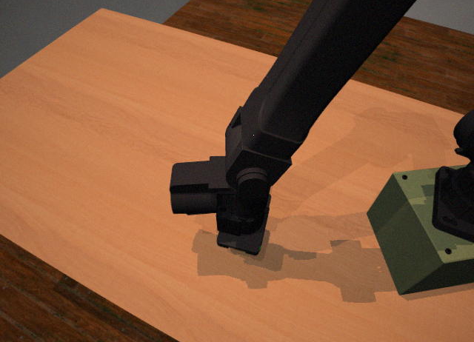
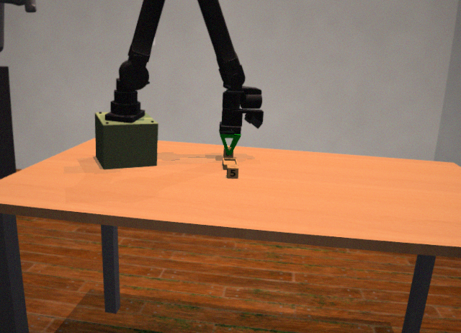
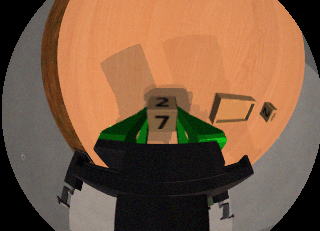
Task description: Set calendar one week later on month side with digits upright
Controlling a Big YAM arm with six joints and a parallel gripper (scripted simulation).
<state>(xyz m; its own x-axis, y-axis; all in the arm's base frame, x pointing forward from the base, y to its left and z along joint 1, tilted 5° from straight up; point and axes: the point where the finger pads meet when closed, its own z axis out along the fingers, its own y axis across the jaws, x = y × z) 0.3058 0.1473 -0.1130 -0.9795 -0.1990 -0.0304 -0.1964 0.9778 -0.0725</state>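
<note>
Gripper (image 1: 240, 242) (image 2: 229, 153) (image 3: 162, 110) pointing down over table (image 1: 115, 101) (image 2: 316, 195) (image 3: 190, 21); fingers clamped on one cube (image 2: 225, 151) (image 3: 162, 119); wrist cam: 7 on face nearer cam, 2 on adjoining face, both upright in that view; whether cube touches table: can't tell.
Tray (image 2: 224, 165) (image 3: 235, 97) flat on table, near gripped cube, no cube in it; loose cube (image 2: 233, 172) (image 3: 268, 112) also on table, outside tray, on far side of it from gripper; 5 upright on its face in ext. view; calendar thus not assembled, both cubes out of tray; top view: arm hides tray & cubes; green base block (image 1: 398, 223) (image 2: 126, 145) stands well apart from tray.
</note>
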